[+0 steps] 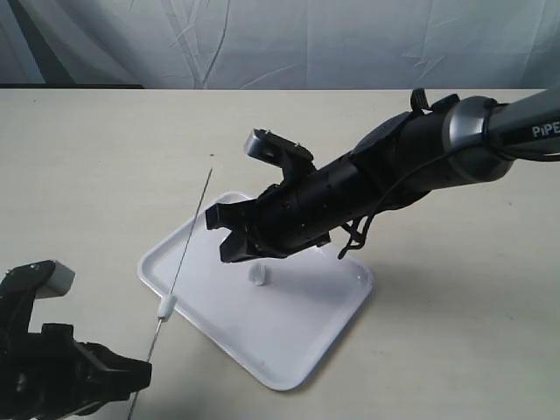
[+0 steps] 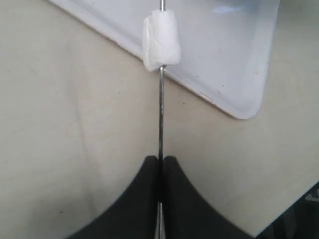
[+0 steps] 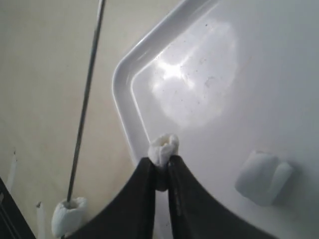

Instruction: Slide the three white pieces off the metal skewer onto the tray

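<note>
My left gripper [image 2: 160, 162] is clenched on the thin, straight grey metal skewer [image 2: 161, 114]. Both black jaws are pressed flat against the rod with no gap between them. The rod runs straight out from those fingertips. A short way beyond my grasp it carries a small, white, marshmallow-like threaded piece [image 2: 161, 41], which shows against the rim of the flat white rectangular plastic tray [image 2: 234, 64] with rounded corners. Between my fingertips and that chunk the rod is bare.

My right gripper [image 3: 160, 167] hangs low over the tray, its jaws drawn almost together. They grasp a second soft white chunk, the pinched piece [image 3: 163, 148], at the very fingertips, and it pokes out just past them. A third white chunk, the loose piece [image 3: 263, 178], lies on the tray floor near these fingertips but apart from them.

The skewer passes to one side of my right gripper, outside the tray's curved corner and touching neither. The tray rests on a plain beige tabletop [image 1: 87, 157], with my left gripper off its edge.
</note>
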`<state>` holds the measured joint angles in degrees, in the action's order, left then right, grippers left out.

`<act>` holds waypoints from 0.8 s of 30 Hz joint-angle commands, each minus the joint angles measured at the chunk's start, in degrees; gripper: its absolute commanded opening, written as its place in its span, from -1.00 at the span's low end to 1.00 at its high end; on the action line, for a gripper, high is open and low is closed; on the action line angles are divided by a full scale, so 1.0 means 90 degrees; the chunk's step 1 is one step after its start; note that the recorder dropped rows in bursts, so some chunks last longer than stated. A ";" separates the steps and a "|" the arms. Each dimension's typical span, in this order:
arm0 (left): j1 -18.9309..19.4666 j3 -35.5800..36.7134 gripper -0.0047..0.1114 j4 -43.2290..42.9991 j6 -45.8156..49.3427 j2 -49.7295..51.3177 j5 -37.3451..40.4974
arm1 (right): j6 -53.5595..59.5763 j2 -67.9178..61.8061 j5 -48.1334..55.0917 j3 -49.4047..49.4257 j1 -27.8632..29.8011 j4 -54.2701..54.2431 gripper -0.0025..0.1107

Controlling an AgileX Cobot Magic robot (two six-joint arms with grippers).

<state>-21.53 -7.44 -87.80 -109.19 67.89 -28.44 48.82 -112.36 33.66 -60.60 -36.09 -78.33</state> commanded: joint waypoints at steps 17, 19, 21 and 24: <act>-0.0035 -0.0744 -0.92 -0.0694 -0.0998 0.0013 -0.0197 | 0.1364 -0.0025 0.2180 0.0029 -0.0007 -0.1222 -0.26; -0.0035 -0.0784 -0.92 -0.0610 -0.0998 0.0013 -0.0379 | 0.1377 -0.0025 0.2191 0.0029 -0.0007 -0.1285 -0.26; -0.0035 -0.0869 -0.92 -0.0524 -0.0998 0.0013 -0.0574 | 0.1389 -0.0025 0.2191 0.0029 -0.0007 -0.1298 -0.26; -0.0035 -0.0992 -0.92 -0.0452 -0.0998 0.0013 -0.0707 | 0.1398 -0.0025 0.2191 0.0029 -0.0007 -0.1343 -0.26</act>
<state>-21.53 -15.25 -92.87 -118.14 67.89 -33.37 60.57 -112.48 52.67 -60.60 -36.22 -89.54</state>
